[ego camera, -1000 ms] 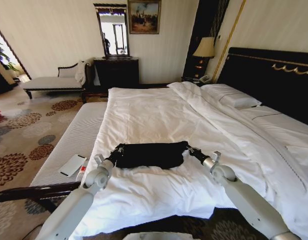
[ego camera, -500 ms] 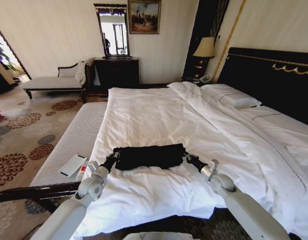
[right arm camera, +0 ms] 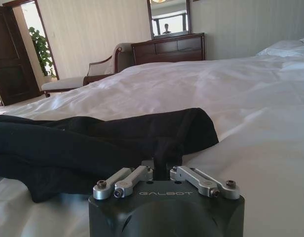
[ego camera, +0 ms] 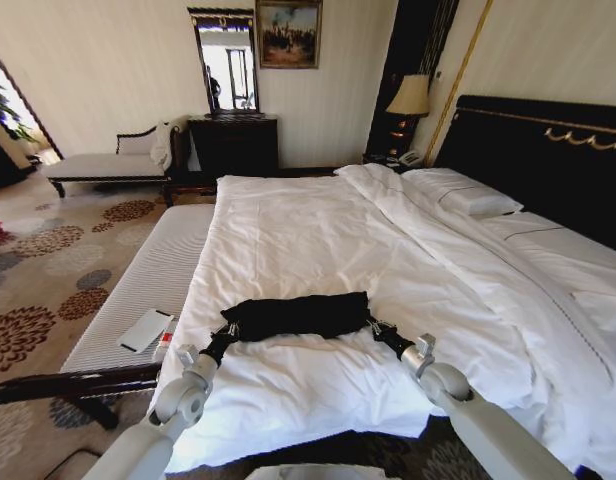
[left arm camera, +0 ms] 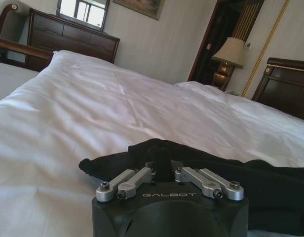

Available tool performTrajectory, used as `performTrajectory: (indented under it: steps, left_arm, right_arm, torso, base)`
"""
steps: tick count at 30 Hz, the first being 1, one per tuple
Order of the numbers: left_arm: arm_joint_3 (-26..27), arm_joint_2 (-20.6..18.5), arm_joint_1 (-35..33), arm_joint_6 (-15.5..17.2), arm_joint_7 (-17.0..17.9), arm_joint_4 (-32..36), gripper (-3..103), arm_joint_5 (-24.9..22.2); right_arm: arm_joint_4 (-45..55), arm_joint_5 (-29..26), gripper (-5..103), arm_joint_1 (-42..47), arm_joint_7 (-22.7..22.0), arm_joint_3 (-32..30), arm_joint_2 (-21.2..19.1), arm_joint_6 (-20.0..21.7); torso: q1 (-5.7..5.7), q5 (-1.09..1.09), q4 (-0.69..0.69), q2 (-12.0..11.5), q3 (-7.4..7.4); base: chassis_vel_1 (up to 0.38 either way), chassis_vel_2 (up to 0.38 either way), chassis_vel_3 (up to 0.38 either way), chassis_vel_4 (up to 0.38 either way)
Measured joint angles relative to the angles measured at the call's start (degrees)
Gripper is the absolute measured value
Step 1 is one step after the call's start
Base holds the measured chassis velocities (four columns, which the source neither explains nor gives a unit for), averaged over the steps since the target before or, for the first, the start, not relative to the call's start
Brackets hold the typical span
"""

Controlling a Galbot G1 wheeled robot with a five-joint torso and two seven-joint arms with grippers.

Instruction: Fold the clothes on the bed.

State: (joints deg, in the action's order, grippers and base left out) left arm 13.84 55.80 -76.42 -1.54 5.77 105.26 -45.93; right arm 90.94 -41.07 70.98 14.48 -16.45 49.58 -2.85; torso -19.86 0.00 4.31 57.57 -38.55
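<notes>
The clothes [ego camera: 296, 315] are a black T-shirt gathered into a long narrow band across the near part of the bed [ego camera: 308, 225], on its white duvet. My left gripper [ego camera: 228, 331] is starting to open on the band's left end. The left wrist view has the fingers around black fabric [left arm camera: 270, 182] at the gripper [left arm camera: 162, 167]. My right gripper [ego camera: 374, 326] is starting to open on the band's right end. The right wrist view looks along the folded cloth [right arm camera: 93, 143] from that gripper [right arm camera: 161, 165]. No lettering is visible on the shirt.
A white-cushioned bench [ego camera: 148, 270] runs along the bed's left side with a flat white item [ego camera: 146, 329] on it. Pillows [ego camera: 468, 195] and the dark headboard [ego camera: 548, 150] lie to the right. A dresser [ego camera: 233, 145] and chaise [ego camera: 108, 165] stand far back.
Both arms have drawn back toward me, dragging the black shirt nearer along the duvet. The band has flattened and lies a little lower on the bed.
</notes>
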Motion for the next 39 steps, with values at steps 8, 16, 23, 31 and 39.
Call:
performTrajectory:
  steps: [8,16,23,31,39]
  left_arm:
    - [0.9,-0.2,-1.5,-0.6,0.1,1.6,39,0.8]
    - [3.7,-0.8,-5.0,-1.2,0.2,5.8,66,1.0]
    - [7.0,-0.5,-5.9,-1.3,1.4,7.1,93,-0.1]
    - [8.0,-0.8,-3.7,-0.8,2.9,6.8,100,-0.1]
    - [7.0,-2.1,1.5,3.6,6.0,3.9,100,0.2]
  right_arm:
    - [1.5,0.3,32,3.3,0.9,-2.0,0.0,-2.2]
    - [5.8,0.6,65,8.3,1.7,-7.1,-0.1,-3.2]
    - [9.0,0.0,91,10.9,1.6,-11.4,-0.4,-3.5]
    - [10.1,-0.5,100,9.1,-0.8,-12.1,-1.4,-2.8]
    - [8.8,-20.2,100,7.4,4.8,-11.3,-5.7,6.1]
  torso:
    - [0.00,0.00,0.00,0.0,0.00]
    - [0.00,0.00,0.00,0.0,0.00]
    - [0.01,-0.01,0.00,0.0,0.00]
    - [0.00,0.00,0.00,0.0,0.00]
    - [-0.01,0.00,0.04,0.0,-0.01]
  base:
    - [0.000,0.000,0.000,0.000]
    - [0.000,0.000,0.000,0.000]
    - [0.000,0.000,0.000,0.000]
    - [0.000,0.000,0.000,0.000]
    - [0.000,0.000,0.000,0.000]
